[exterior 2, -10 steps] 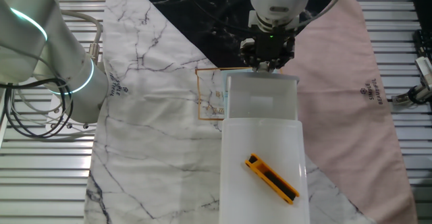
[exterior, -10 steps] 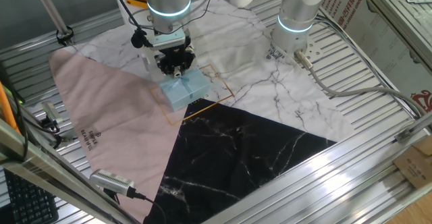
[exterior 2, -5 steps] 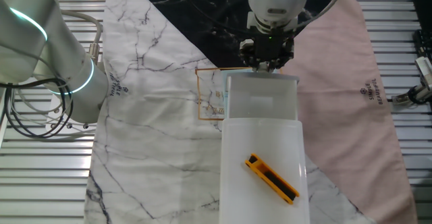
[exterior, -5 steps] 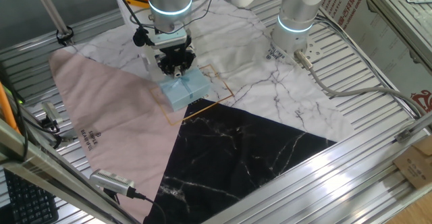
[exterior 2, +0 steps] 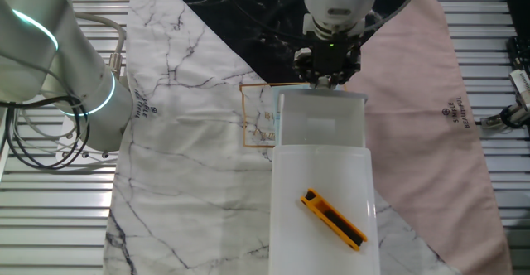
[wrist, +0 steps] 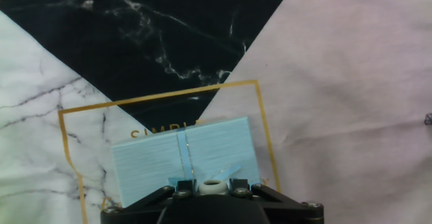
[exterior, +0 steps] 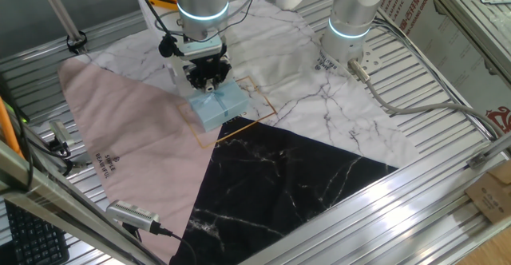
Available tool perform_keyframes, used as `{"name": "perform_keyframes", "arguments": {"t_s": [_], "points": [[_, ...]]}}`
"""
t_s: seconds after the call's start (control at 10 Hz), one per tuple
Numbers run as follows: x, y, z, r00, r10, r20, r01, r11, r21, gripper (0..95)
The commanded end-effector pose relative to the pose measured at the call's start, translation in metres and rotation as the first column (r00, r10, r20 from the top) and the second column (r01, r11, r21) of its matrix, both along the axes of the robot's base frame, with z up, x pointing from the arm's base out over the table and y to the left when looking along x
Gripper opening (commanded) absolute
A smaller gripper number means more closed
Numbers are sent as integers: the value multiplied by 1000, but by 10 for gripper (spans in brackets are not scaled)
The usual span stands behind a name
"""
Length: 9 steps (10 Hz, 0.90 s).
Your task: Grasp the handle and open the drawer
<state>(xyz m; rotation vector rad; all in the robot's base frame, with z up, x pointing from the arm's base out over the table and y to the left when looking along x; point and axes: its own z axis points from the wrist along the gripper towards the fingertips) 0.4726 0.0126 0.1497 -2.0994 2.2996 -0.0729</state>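
The drawer point(exterior: 220, 104) is the white translucent tray pulled out of the white box. There is a small light-blue flat box on the cloth inside a thin gold square outline; it also shows in the hand view point(wrist: 196, 153) with thin ribbon lines across its top. The handle point(wrist: 213, 185) is a small pale ring-like knob on the drawer's front. My gripper point(exterior: 208, 83) points down at the drawer's front edge, and in the hand view point(wrist: 212, 185) its two dark fingers point(wrist: 181, 184) sit close against either side of the handle. In the other fixed view the gripper point(exterior 2: 330, 79) stands behind the white box, whose open drawer is in plain view.
A taller white translucent box point(exterior 2: 321, 176) with an orange and black tool point(exterior 2: 333, 219) on it holds the drawer. A second robot arm point(exterior: 351, 17) is at the back. Pink point(exterior: 128, 137), black marble point(exterior: 279, 177) and white marble cloths cover the table. Cables lie at the edges.
The arm has not moved in the fixed view. The light-blue box has not visibly moved.
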Motion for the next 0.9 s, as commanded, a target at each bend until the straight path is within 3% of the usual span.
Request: {"name": "perform_keyframes", "arguments": {"t_s": [0.1, 0.5, 0.9], "points": [[1, 1, -1, 1000, 16, 0, -16, 1000, 12, 0], [1, 1, -1, 996, 83, -15, -83, 995, 50, 0], [1, 1, -1, 994, 110, -25, -109, 993, 50, 0]]}}
